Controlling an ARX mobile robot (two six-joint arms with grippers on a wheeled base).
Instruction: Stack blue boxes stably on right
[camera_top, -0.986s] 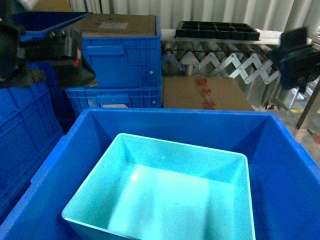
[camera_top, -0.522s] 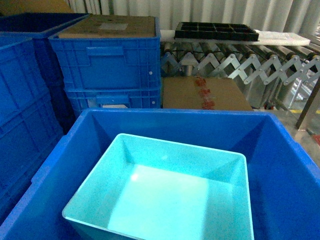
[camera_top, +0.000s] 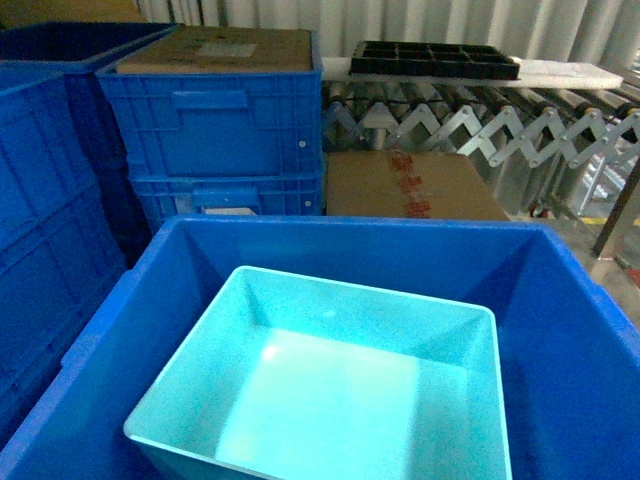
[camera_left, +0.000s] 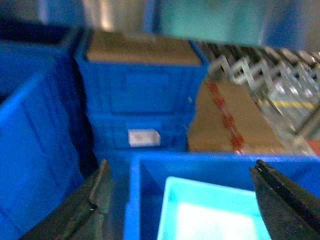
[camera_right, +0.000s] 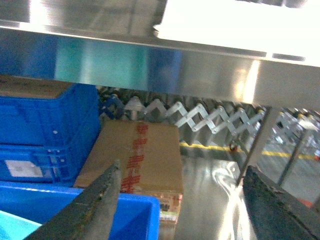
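The light turquoise box (camera_top: 330, 390) sits nested inside the larger deep blue box (camera_top: 560, 330), slightly skewed, filling the lower half of the head view. Neither gripper shows in the head view. In the left wrist view my left gripper (camera_left: 182, 172) is open, held above and behind the deep blue box's (camera_left: 210, 167) near-left corner, with the turquoise box (camera_left: 210, 210) below between the fingers. My right gripper (camera_right: 182, 177) is open too, empty, hovering high above the deep blue box's (camera_right: 125, 215) right side.
Ribbed dark-blue crates (camera_top: 220, 130) are stacked at the back left, one holding cardboard. A brown carton (camera_top: 410, 185) stands behind the boxes. An expandable roller conveyor (camera_top: 480, 125) with a black tray (camera_top: 435, 60) runs along the back right. A metal leg (camera_top: 620, 210) stands at right.
Both arms, seen at the upper left and right edges of the head view a second ago, have pulled out of that view. The nested boxes have not moved.
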